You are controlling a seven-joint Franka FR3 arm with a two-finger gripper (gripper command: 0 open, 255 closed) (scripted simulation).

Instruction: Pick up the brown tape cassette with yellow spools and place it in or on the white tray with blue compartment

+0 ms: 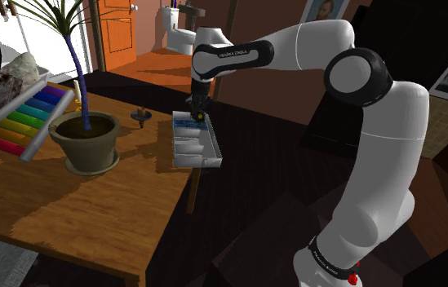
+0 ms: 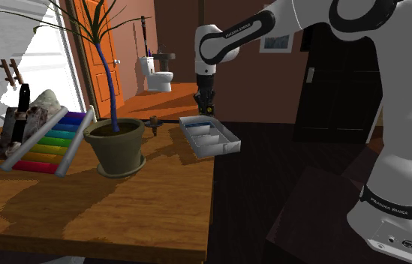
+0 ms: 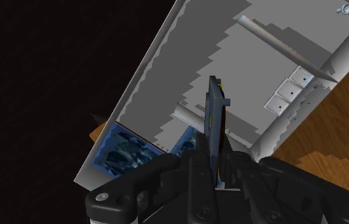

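cassette [image 3: 214, 114] clasped in hand [image 3: 212, 159], over tray [image 3: 166, 76]

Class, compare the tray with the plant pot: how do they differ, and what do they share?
Shape: the tray is a shallow, divided rectangle; the pot is round and deeper. Colour: the tray is white-grey with a blue compartment; the pot dull olive. Place: the tray sits at the table's edge, under the end effector gripping the cassette; the pot further in. Both rest on the table.
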